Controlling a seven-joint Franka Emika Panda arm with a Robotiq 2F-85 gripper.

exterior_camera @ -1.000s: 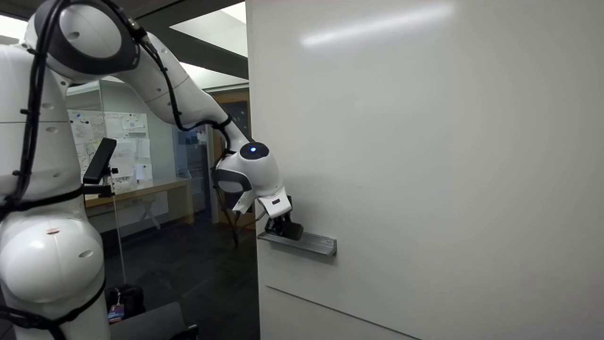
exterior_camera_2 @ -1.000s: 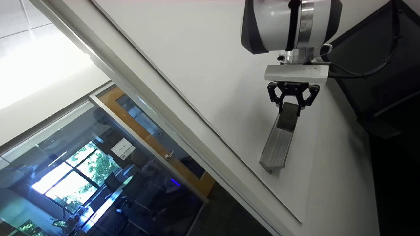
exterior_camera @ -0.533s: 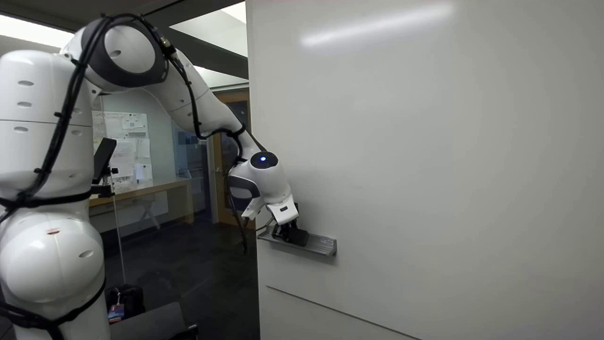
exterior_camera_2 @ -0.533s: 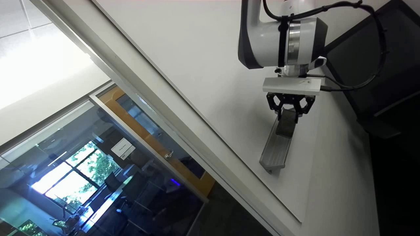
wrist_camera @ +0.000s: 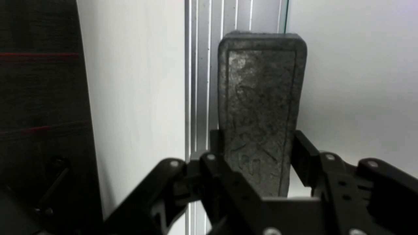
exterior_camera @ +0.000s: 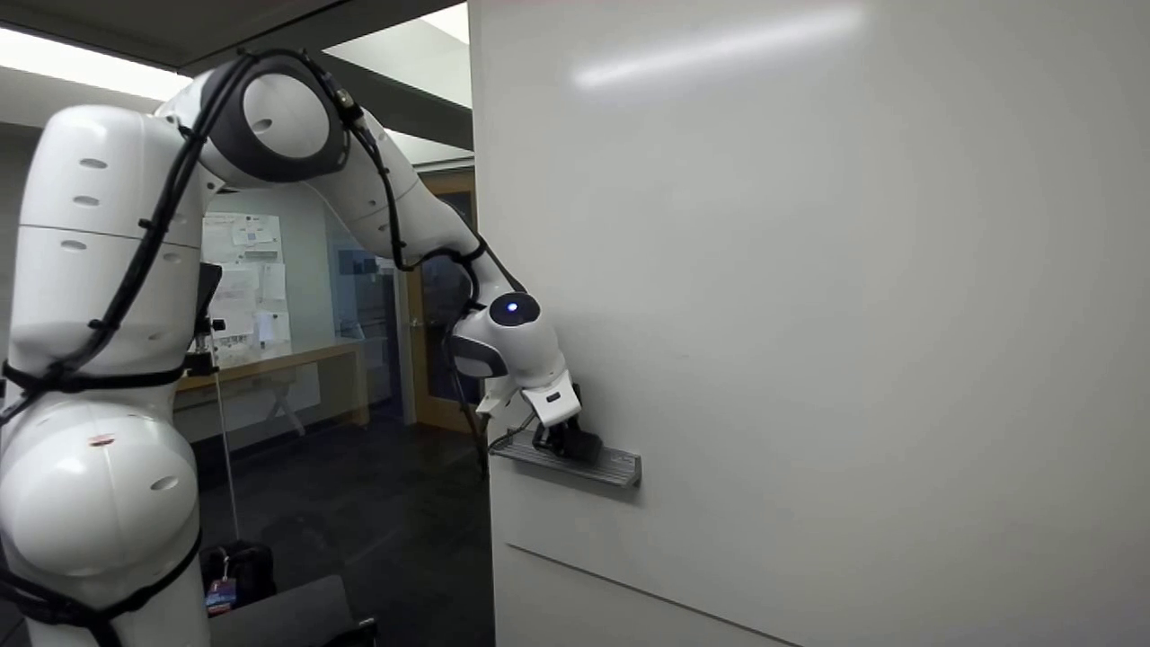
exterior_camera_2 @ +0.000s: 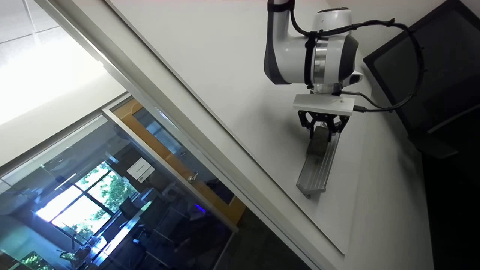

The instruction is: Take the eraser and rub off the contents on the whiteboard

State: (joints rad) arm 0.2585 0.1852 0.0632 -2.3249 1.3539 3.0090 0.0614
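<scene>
Jaws, eraser [wrist_camera: 260, 111] clamped between, tray [exterior_camera_2: 320, 172] beneath it, contact unclear

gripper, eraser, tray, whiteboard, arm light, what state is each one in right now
gripper: closed on the eraser from both long sides
eraser: held, its length running along the tray; whether it touches the tray or the whiteboard can't be told
tray: fixed to the whiteboard, partly hidden by the eraser
whiteboard: no clear writing shows in an exterior view, glare near its top
arm light: lit blue
</scene>
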